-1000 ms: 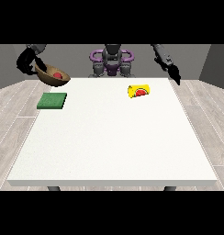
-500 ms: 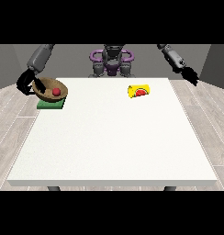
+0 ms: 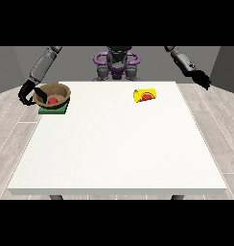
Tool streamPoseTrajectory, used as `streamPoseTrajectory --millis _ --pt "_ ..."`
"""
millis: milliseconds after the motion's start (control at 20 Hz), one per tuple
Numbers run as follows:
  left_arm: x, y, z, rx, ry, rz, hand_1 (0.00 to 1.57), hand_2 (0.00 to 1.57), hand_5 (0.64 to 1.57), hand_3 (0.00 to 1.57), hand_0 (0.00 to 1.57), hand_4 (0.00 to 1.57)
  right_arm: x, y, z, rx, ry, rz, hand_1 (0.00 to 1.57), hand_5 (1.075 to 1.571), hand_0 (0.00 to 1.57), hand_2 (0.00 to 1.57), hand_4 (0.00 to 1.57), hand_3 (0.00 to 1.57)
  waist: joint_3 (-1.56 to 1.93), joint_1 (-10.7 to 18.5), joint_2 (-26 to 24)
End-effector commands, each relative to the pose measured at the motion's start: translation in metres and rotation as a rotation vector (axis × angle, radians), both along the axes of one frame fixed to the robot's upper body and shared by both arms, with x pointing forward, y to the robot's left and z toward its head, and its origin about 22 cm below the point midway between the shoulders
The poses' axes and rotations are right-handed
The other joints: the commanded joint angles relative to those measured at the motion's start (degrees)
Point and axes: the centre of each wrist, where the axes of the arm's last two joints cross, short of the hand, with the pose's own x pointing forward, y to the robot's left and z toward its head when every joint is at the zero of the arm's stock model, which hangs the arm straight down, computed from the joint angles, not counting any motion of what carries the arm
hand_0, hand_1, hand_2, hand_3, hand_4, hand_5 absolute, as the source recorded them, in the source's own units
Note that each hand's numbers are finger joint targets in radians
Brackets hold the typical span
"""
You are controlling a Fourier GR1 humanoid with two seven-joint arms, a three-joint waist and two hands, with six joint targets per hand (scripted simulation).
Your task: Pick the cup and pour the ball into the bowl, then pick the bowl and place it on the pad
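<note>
The brown bowl [image 3: 52, 95] sits on the green pad [image 3: 53, 109] at the far left of the white table [image 3: 119, 153], with the red ball [image 3: 52, 101] inside it. It is round and shallow, with a wood-like colour; the pad beneath is a flat, matte square that shows along the bowl's near edge. The hand at the view's left [image 3: 31, 94] is at the bowl's left rim, its dark fingers curled over the edge and holding it.

Judging by this, pouring is done and the placing step is nearly finished; the next move calls for letting go of the rim and lifting the hand clear without tipping the bowl.

The yellow cup [image 3: 145, 95] lies on its side, far right of centre, a short cylinder with a red mark. The hand at the view's right [image 3: 202, 79] hangs beyond the table's right edge, holding nothing; I cannot tell how its fingers lie.
</note>
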Motion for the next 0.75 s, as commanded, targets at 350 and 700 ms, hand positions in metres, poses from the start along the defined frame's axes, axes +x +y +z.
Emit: streamPoseTrajectory --millis 350,700 --pt "-0.025 0.030 0.032 -0.009 -0.017 -0.013 0.00 0.00 1.175 0.00 0.00 0.87 -0.018 -0.046 0.046 0.200 -0.144 -0.121 0.00 1.264 0.00 0.50 0.00 0.00 0.04 0.26 0.27" --pt "-0.024 0.014 0.003 -0.023 0.108 -0.004 0.00 0.00 1.213 0.00 0.00 0.88 0.020 -0.006 0.047 0.323 -0.209 0.091 0.00 1.371 0.00 0.10 0.50 0.37 -0.10 -0.51 -6.95"
